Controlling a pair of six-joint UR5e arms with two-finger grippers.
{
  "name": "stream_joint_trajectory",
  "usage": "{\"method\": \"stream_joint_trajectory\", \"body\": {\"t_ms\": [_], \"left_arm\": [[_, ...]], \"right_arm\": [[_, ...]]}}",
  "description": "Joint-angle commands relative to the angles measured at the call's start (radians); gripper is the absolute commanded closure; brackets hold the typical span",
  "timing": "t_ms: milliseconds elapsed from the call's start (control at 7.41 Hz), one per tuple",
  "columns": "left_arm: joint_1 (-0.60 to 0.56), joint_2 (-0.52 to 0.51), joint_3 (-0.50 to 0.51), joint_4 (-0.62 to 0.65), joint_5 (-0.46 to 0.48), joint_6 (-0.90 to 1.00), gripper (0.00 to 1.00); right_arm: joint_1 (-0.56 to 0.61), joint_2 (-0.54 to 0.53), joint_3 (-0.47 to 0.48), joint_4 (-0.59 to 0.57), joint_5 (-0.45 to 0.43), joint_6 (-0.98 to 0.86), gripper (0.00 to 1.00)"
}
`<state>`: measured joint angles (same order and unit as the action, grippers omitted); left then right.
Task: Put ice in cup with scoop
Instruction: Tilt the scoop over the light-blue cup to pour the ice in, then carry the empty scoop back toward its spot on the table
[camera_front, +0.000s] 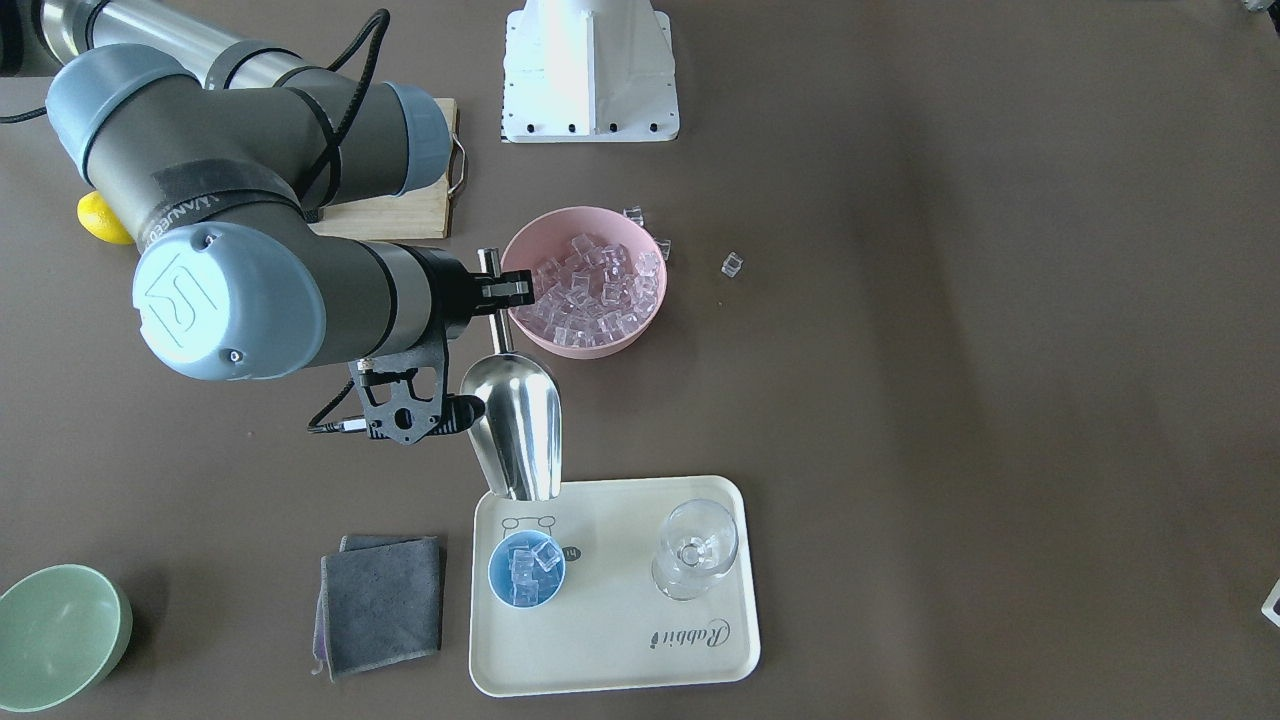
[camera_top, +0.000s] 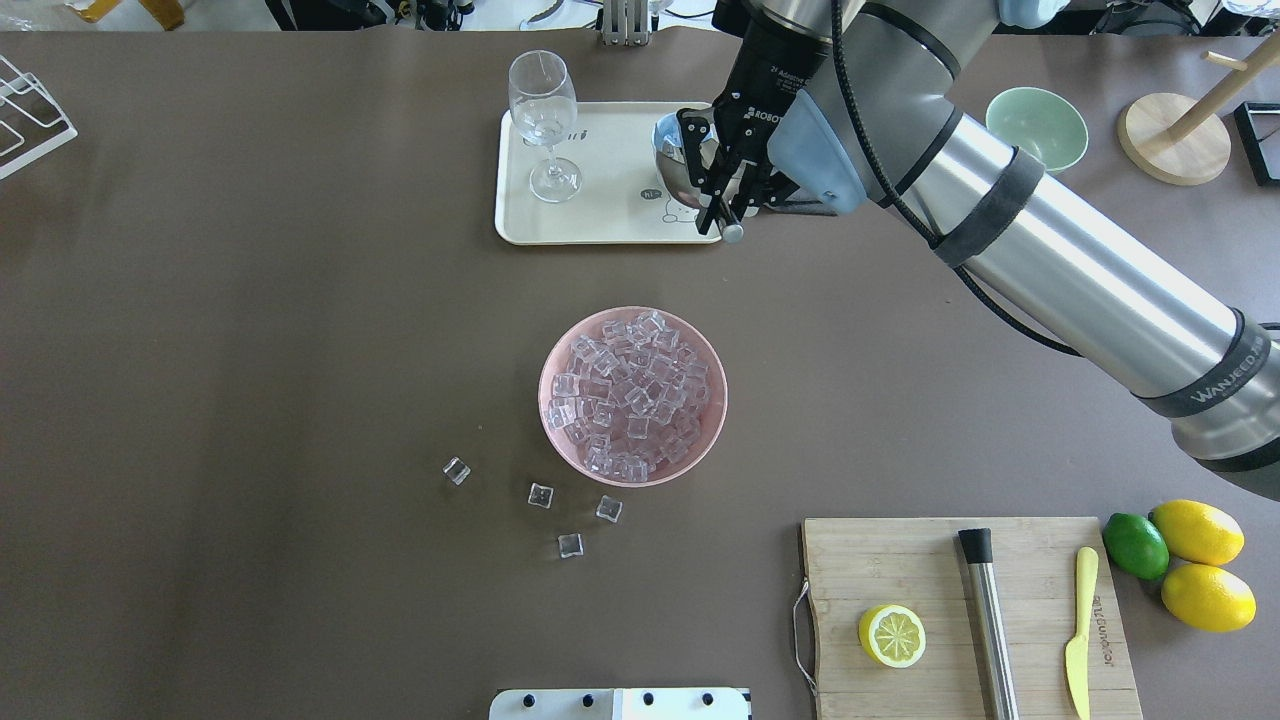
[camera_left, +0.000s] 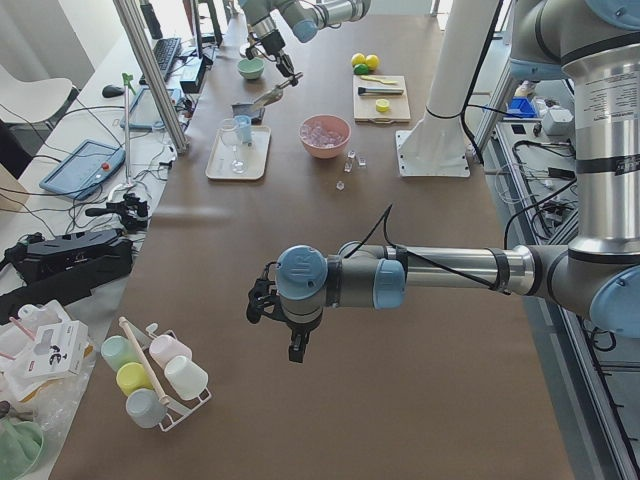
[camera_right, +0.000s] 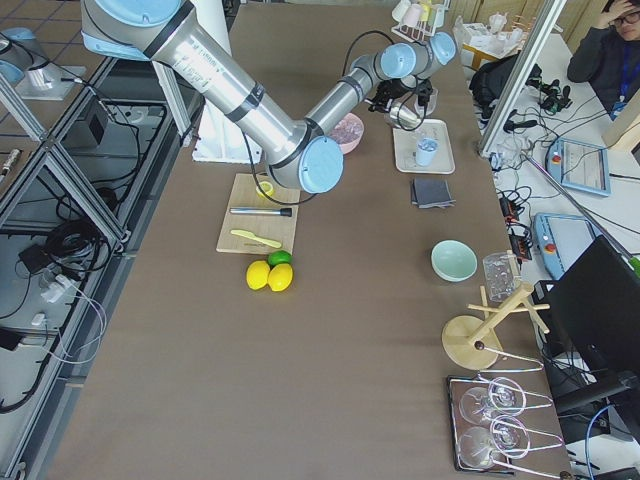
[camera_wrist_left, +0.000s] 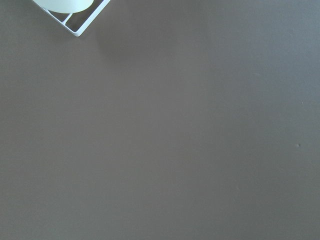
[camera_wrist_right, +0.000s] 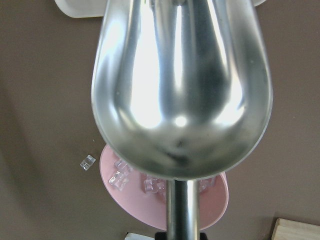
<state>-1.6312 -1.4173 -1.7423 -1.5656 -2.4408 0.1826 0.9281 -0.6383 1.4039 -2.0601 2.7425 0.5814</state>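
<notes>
My right gripper is shut on the thin handle of the steel scoop. The scoop is tilted mouth-down over the near edge of the cream tray, just above the light-blue cup. The cup stands on the tray and holds several ice cubes. The pink bowl is full of ice. In the right wrist view the scoop shows no ice. In the overhead view the gripper and scoop hide most of the cup. My left gripper hovers over bare table far away; I cannot tell its state.
A wine glass stands on the tray beside the cup. Loose ice cubes lie by the pink bowl. A grey cloth and a green bowl lie beyond the tray. A cutting board carries the muddler.
</notes>
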Motion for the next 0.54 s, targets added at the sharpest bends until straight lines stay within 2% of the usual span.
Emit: {"method": "stream_joint_trajectory", "body": {"t_ms": [0,135,405], "left_arm": [[0.001,0.000,0.000,-0.001,0.000,0.000,0.01],[0.001,-0.002,0.000,0.001,0.000,0.000,0.01],[0.001,-0.002,0.000,0.001,0.000,0.000,0.01]], "right_arm": [[0.000,-0.151,0.245,-0.003,-0.108,0.009,1.00],[-0.002,-0.255,0.388,-0.008,-0.168,0.012,1.00],[-0.029,-0.401,0.539,-0.008,-0.297,0.034,1.00]]}}
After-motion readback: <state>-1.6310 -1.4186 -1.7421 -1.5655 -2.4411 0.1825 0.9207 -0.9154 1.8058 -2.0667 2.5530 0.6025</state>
